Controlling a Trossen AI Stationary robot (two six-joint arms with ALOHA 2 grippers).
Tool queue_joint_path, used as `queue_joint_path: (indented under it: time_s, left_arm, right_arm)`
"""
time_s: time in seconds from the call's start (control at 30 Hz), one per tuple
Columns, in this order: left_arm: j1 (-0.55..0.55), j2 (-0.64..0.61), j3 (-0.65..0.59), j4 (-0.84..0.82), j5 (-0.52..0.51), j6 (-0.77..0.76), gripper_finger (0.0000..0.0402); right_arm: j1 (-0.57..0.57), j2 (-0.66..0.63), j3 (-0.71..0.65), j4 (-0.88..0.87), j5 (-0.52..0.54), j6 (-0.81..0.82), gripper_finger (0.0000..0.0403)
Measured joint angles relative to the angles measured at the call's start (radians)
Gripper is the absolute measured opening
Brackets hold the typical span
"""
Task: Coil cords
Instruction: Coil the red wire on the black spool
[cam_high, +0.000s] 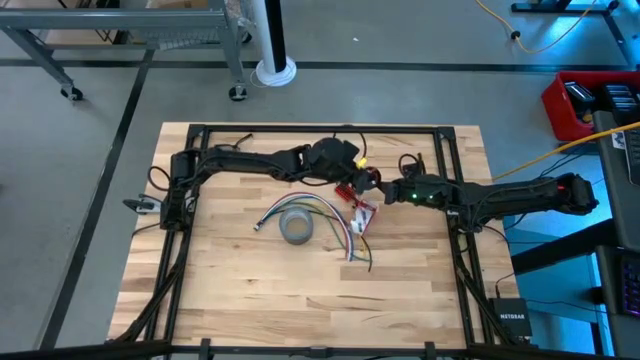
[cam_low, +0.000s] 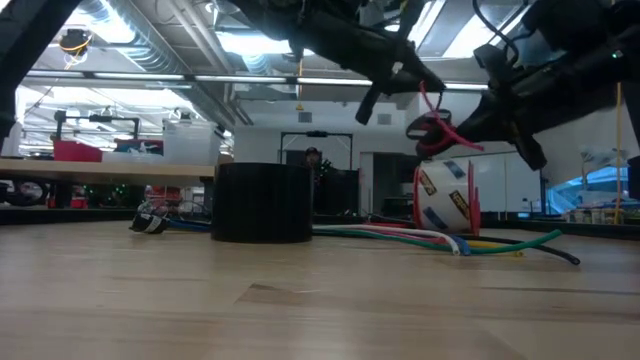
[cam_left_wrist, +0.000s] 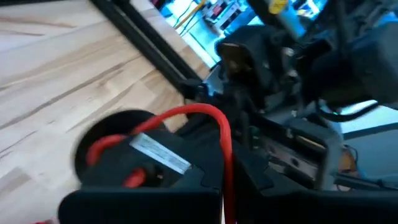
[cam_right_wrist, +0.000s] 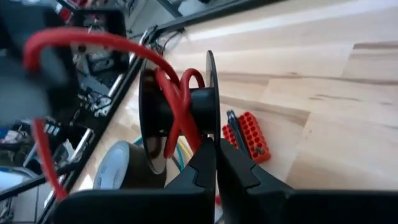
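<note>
While the left jaws pinch the red wire (cam_right_wrist: 177, 99), the right jaws clamp its black spool (cam_right_wrist: 208, 106)

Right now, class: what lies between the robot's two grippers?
The red wire, partly wound on a black spool, runs between the left gripper and the right gripper; the right wrist view shows it best.

Grey concrete floor (cam_high: 400, 50) surrounds the wooden table (cam_high: 250, 300); a white pillar (cam_high: 270, 40) stands at twelve o'clock, a red crate (cam_high: 575, 105), perhaps a toolbox, at two o'clock.
</note>
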Motion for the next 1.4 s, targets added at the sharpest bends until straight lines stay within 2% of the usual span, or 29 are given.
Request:
queue_joint_path:
  time_s: [0.5, 0.87, 1.2, 1.4]
  left_arm:
    - [-0.049, 0.000, 0.000, 0.065, -0.007, 0.013, 0.0005]
    - [-0.077, 0.000, 0.000, 0.059, -0.047, 0.117, 0.0005]
    - [-0.077, 0.000, 0.000, -0.087, -0.089, 0.198, 0.0005]
    - [-0.078, 0.000, 0.001, -0.106, -0.107, 0.268, 0.0005]
  right_arm:
    - [0.000, 0.000, 0.000, 0.213, 0.051, -0.001, 0.0003]
    - [0.000, 0.000, 0.000, 0.350, 0.081, -0.003, 0.0003]
    - [0.000, -0.002, 0.000, 0.382, 0.081, -0.007, 0.0003]
    - [0.000, -0.004, 0.000, 0.385, 0.082, -0.007, 0.0003]
